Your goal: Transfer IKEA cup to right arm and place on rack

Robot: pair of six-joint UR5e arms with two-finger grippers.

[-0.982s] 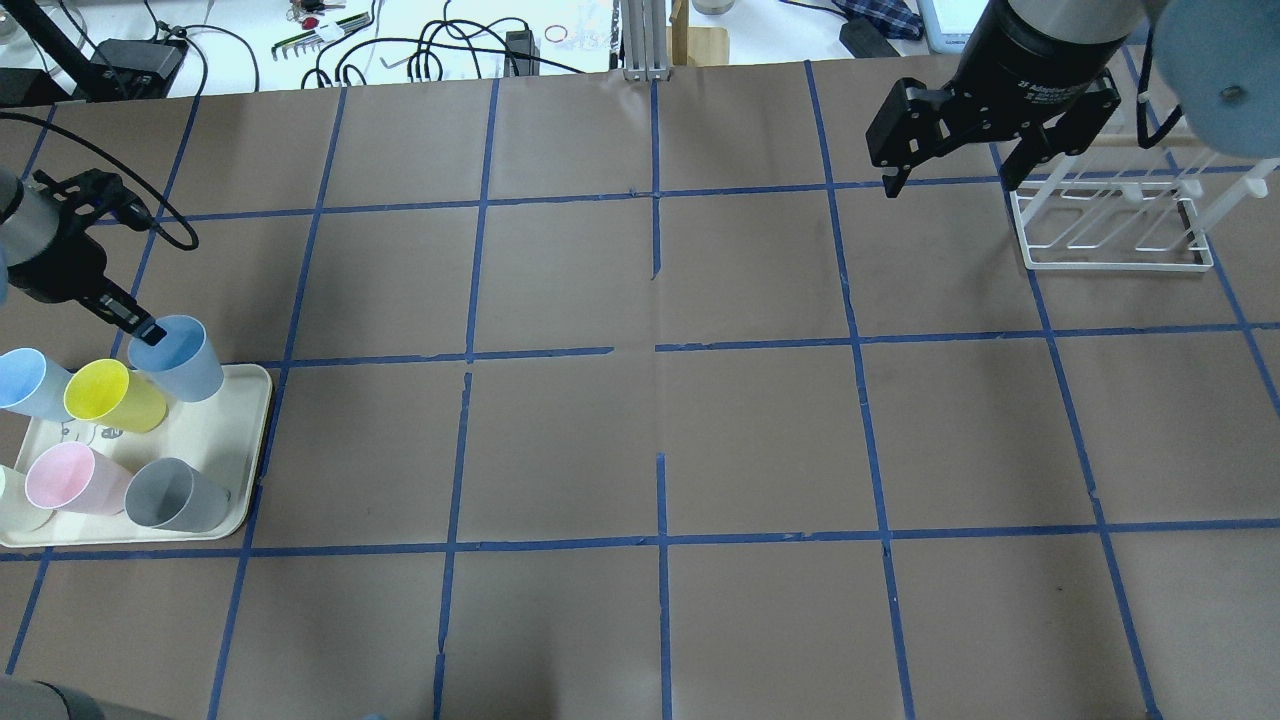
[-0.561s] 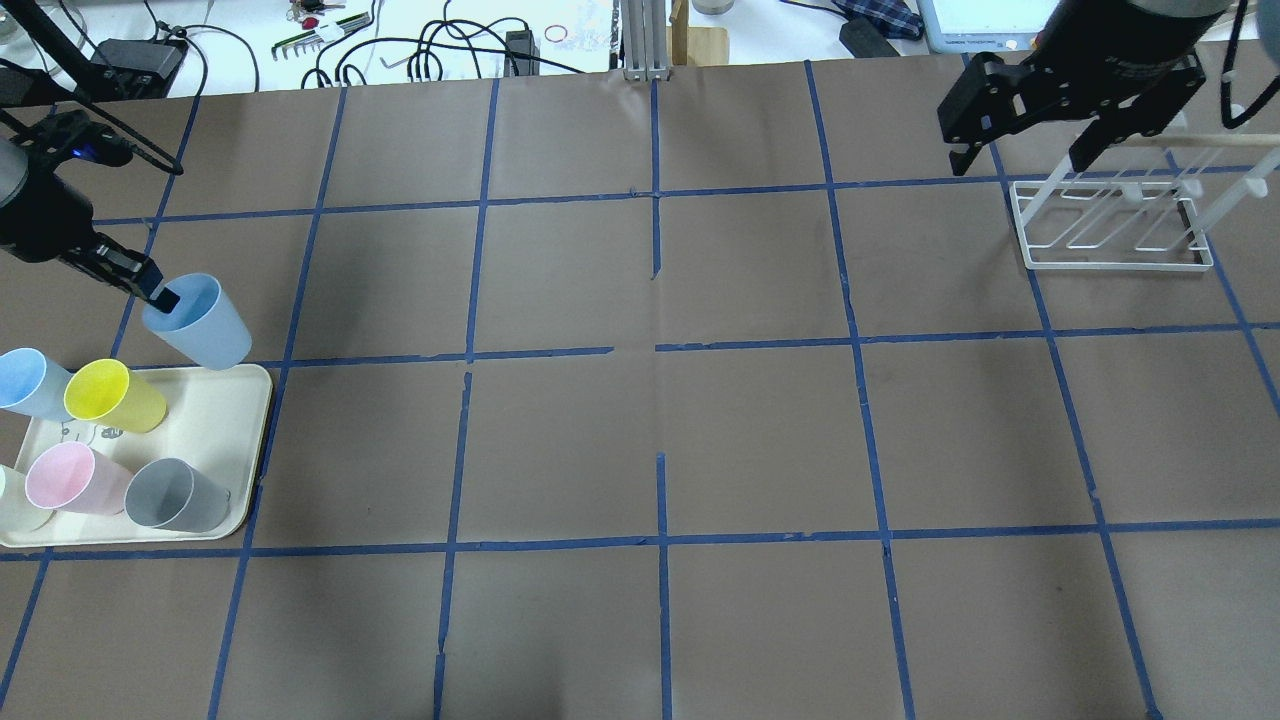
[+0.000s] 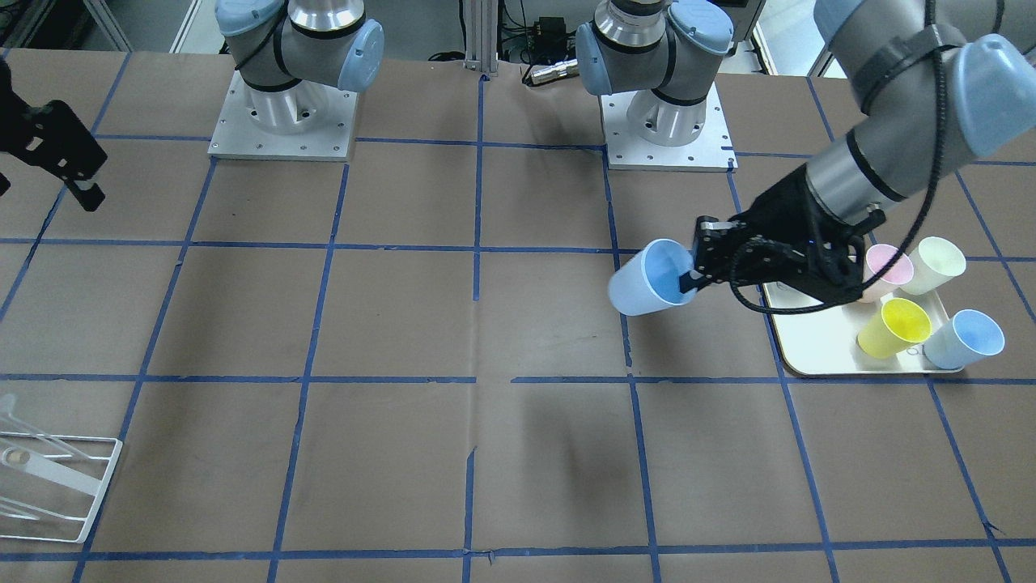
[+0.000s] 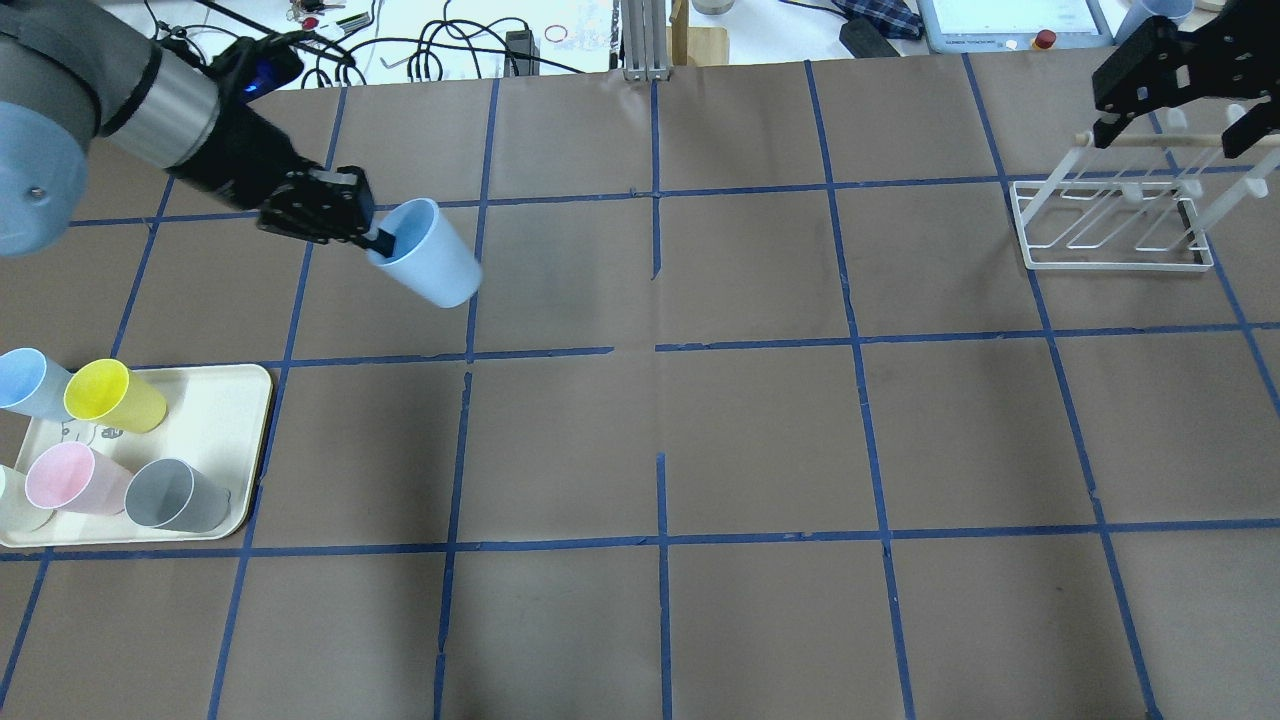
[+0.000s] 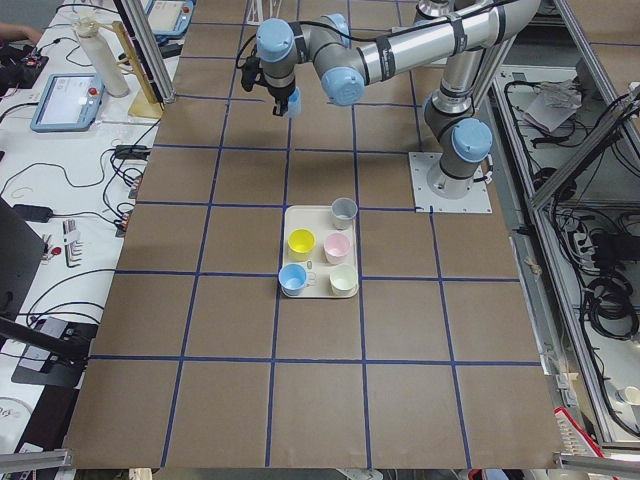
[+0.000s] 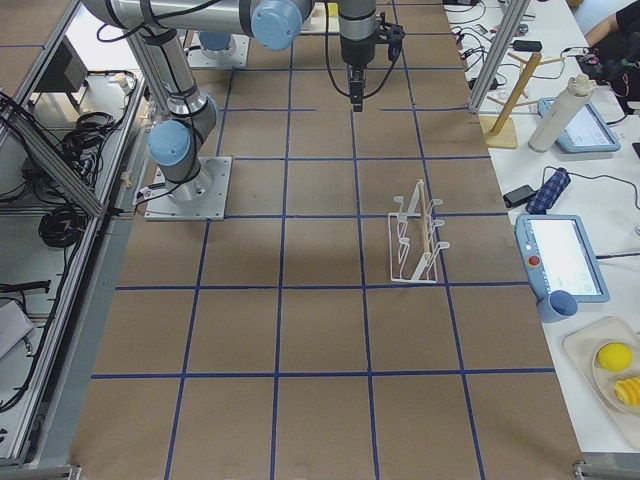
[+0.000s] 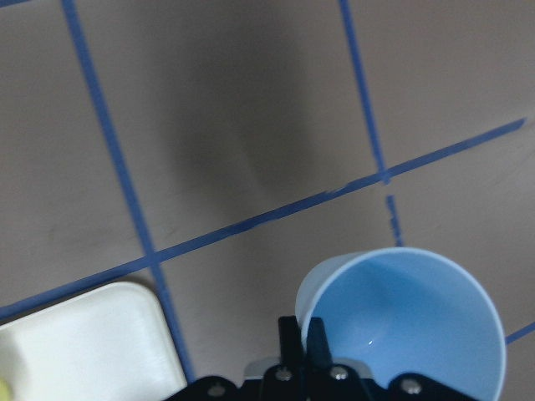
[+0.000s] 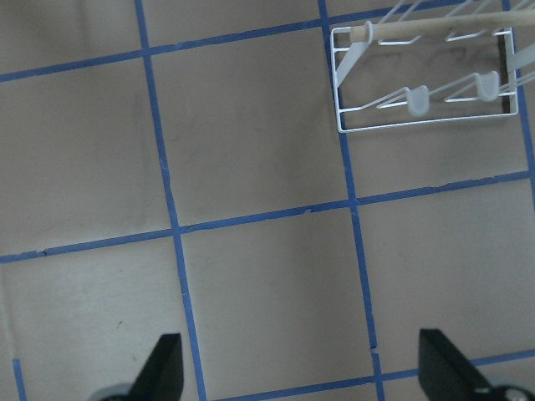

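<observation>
My left gripper is shut on the rim of the pale blue IKEA cup and holds it tilted in the air, over the table left of centre. The front view shows the cup left of the gripper, with one finger inside it. The left wrist view shows the cup's open mouth. A second pale blue cup stands on the cream tray. My right gripper is open and empty, high over the table, beside the white wire rack. The rack also shows in the right wrist view.
The tray at the table's near left also holds a yellow cup, a pink cup and a grey cup. Cables and tools lie beyond the far edge. Brown paper with blue tape lines covers the table between the arms.
My left gripper has lifted the pale blue cup off the tray's corner and carried it up and toward the table's middle. My right gripper has moved right, to beside the rack.
</observation>
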